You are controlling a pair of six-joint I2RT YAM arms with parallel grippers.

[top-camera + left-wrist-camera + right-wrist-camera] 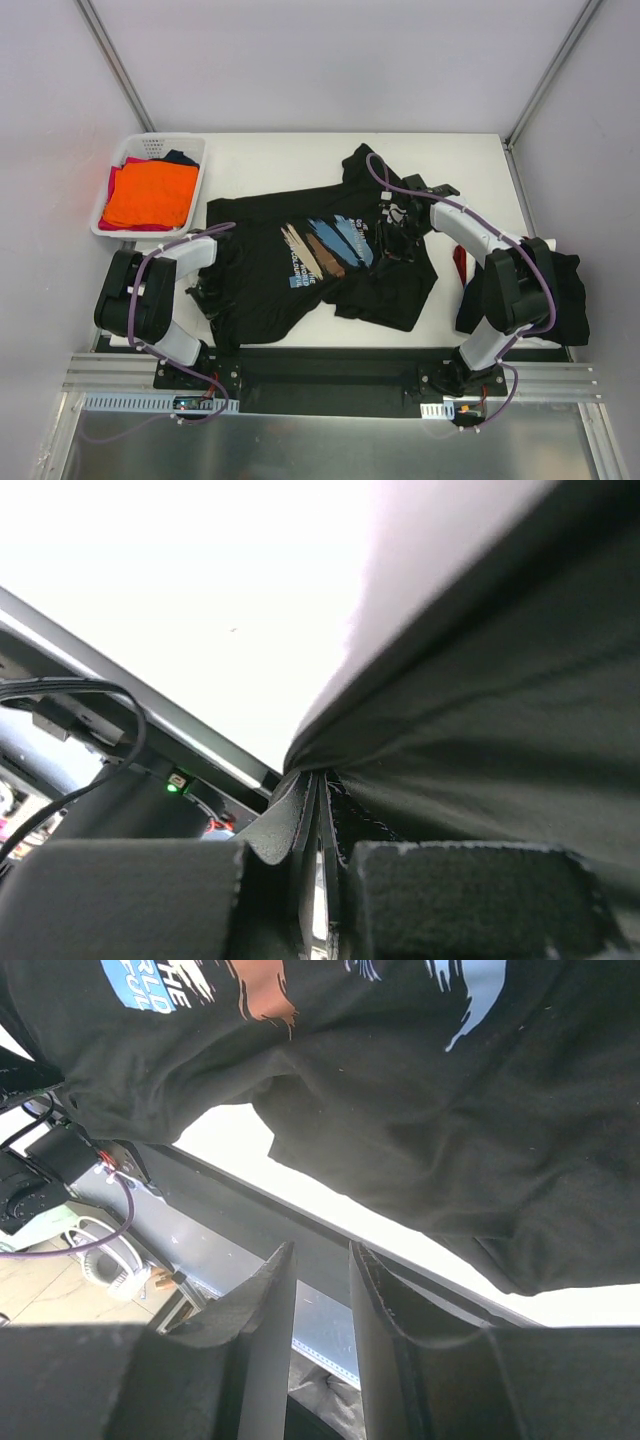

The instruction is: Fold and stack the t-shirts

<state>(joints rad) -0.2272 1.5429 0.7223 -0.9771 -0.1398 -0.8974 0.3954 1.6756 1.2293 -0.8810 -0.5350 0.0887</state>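
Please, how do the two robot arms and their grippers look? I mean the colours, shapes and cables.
Both the left arm and the right arm have bulky black joints linked by white segments. A purple cable loops along each. The left gripper and right gripper each have two flat black fingers with a rough, matte surface. No markings are visible.

I read the printed t-shirt (262, 290) as soft matt black cloth on a smooth white table (270, 160). Left of the shirt, the basket (112, 168) looks like glossy white plastic; below the shirt runs a brushed metal rail (110, 374).
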